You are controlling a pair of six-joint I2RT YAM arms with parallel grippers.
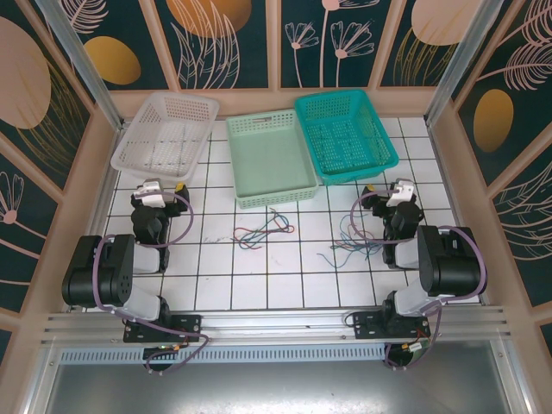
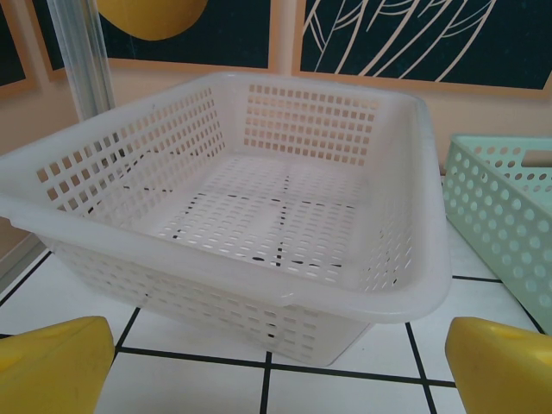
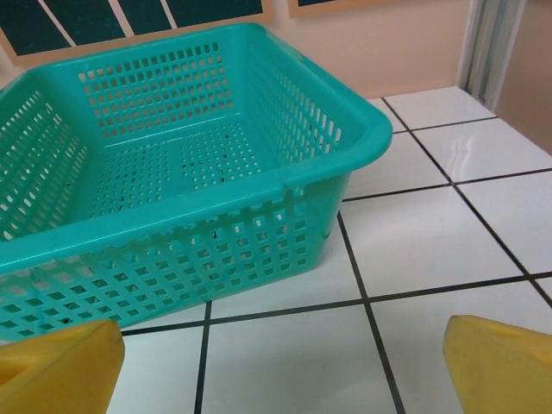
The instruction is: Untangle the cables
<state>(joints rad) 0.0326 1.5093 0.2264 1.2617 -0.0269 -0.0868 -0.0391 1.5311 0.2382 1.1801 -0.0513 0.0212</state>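
The worktop was a white tiled surface crossed by thin dark grid lines, glossy enough to catch the light. Pale wood-coloured frames boxed it in. The walls behind and at both sides were dark teal panels painted with pale leaf and flower outlines and with orange and peach ovals. A silvery metal post rose at the rear left corner. A metal rail ran along the near edge, where both arms were bolted.

Three baskets stood in a row at the far side: a white basket on the left, a pale green basket in the middle and a teal basket close against it on the right.

The cables lay loose on the tiles in two bunches, well apart. One was in the middle of the worktop, just in front of the pale green basket, with thin blue, green and reddish strands. The second bunch lay to the right, just beside the right arm.

The left arm sat folded facing the white basket. Its yellow fingertips showed at both lower corners of the wrist view, so the left jaws stood spread wide with nothing between them. The right jaws, facing the teal basket, were spread the same way, with bare tiles between the fingertips.
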